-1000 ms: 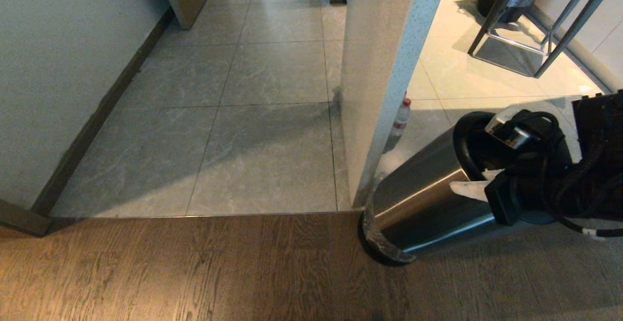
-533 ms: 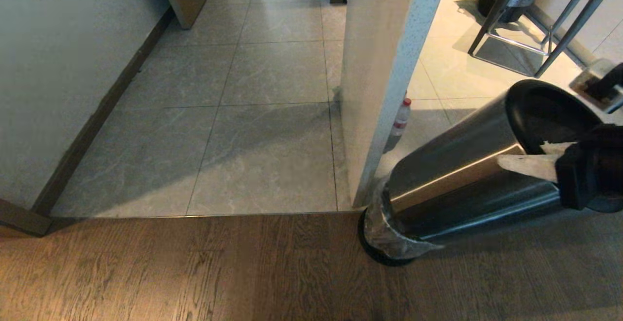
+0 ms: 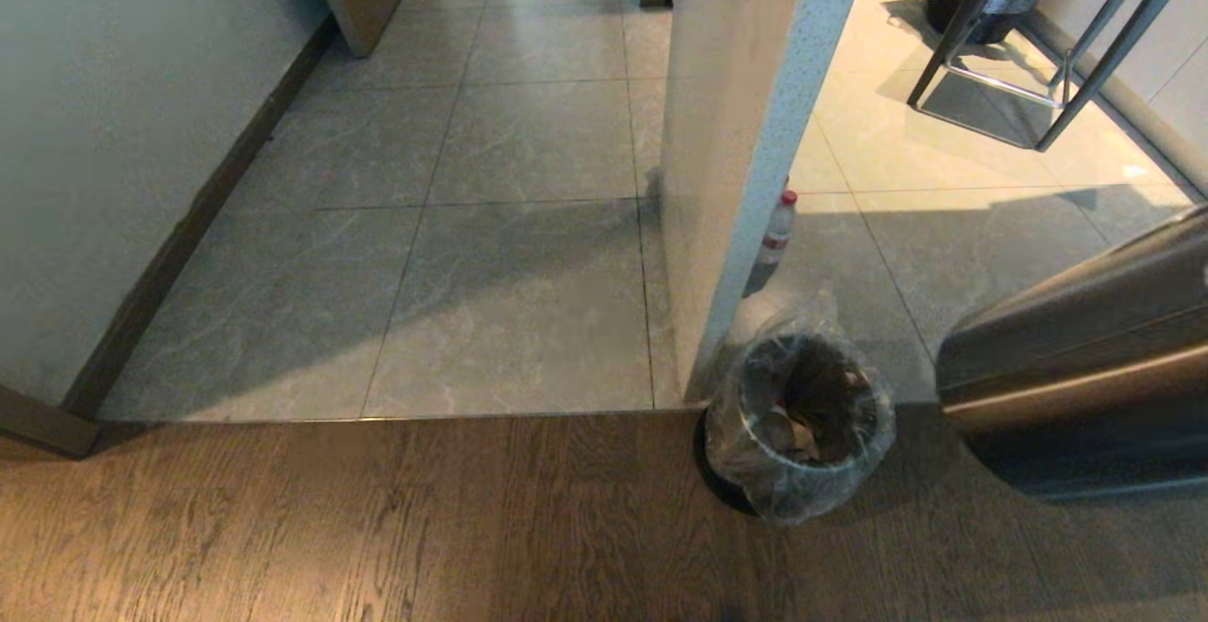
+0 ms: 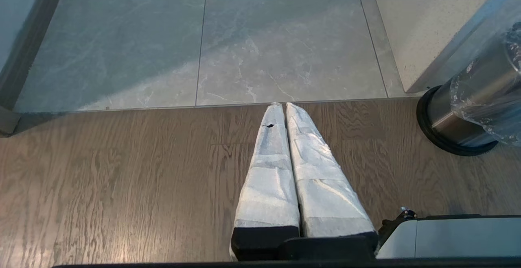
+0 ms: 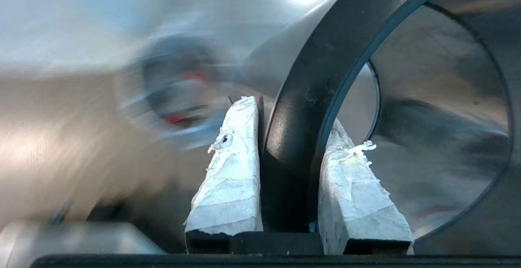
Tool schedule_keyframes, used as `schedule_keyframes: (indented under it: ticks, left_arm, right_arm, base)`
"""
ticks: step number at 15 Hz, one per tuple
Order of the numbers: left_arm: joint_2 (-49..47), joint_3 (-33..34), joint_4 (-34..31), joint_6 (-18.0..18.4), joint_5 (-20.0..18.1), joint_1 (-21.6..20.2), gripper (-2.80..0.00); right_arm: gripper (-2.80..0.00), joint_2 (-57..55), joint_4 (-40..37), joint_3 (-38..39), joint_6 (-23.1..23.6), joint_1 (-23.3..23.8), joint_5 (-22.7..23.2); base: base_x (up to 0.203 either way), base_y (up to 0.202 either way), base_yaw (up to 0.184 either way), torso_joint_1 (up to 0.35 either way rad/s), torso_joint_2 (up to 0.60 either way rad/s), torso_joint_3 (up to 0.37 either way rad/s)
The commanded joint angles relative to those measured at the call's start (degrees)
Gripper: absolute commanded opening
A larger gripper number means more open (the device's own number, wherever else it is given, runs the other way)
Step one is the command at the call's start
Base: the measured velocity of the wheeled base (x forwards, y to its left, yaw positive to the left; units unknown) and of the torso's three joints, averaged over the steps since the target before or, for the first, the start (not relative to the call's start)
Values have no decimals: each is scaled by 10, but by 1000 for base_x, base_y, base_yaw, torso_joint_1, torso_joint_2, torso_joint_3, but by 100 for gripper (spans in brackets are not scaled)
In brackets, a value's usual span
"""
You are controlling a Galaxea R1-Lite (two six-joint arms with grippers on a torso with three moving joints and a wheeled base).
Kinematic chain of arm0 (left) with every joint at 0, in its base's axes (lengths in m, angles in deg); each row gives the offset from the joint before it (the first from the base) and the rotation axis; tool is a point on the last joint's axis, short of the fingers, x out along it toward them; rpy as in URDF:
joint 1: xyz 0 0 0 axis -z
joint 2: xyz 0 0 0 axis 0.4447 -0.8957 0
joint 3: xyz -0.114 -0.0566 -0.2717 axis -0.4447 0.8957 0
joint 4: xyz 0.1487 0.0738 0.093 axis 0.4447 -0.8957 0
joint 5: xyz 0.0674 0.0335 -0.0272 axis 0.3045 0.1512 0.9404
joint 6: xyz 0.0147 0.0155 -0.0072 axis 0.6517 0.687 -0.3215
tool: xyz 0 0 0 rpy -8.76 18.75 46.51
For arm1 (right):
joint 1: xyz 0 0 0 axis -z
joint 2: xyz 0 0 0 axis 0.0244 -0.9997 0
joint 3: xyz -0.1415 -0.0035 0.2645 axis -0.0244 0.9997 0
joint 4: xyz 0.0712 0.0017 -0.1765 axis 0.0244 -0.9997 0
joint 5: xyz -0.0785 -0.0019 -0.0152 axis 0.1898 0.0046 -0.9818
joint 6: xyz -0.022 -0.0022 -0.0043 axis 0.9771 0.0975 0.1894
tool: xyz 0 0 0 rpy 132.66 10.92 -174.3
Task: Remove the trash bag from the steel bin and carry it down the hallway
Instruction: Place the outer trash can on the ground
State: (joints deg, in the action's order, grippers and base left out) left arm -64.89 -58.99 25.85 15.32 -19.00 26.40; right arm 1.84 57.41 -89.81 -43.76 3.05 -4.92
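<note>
Now the trash bag (image 3: 800,419) sits in the bin's steel inner bucket, with a little litter in it, at the foot of the speckled pillar (image 3: 746,131) where the wood floor (image 3: 377,528) meets the grey hallway tiles (image 3: 510,301). Off to its right, the bin's steel outer shell is up in the air. The right gripper (image 5: 291,138) pinches the bin's black rim between its two fingers. Low over the wood floor, the left gripper (image 4: 280,105) has its fingers pressed together on nothing. A small red-capped bottle (image 3: 777,228) stands behind the pillar.
</note>
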Motion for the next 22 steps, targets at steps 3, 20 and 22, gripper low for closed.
schedule_keyframes:
  ticks: [3, 20, 22]
  left_arm:
    - [0, 0, 0, 0, 0, 0, -280]
    - [0, 0, 0, 0, 0, 0, -280]
    - [0, 0, 0, 0, 0, 0, -280]
  right_arm:
    - [-280, -55, 2, 11, -106, 104, -57]
    - [-280, -766, 374, -238, -142, 250, 14]
    - [-280, -819, 377, -297, -126, 253, 16]
  base:
    - [0, 0, 0, 0, 0, 0]
    - [0, 0, 0, 0, 0, 0]
    - [0, 0, 0, 0, 0, 0]
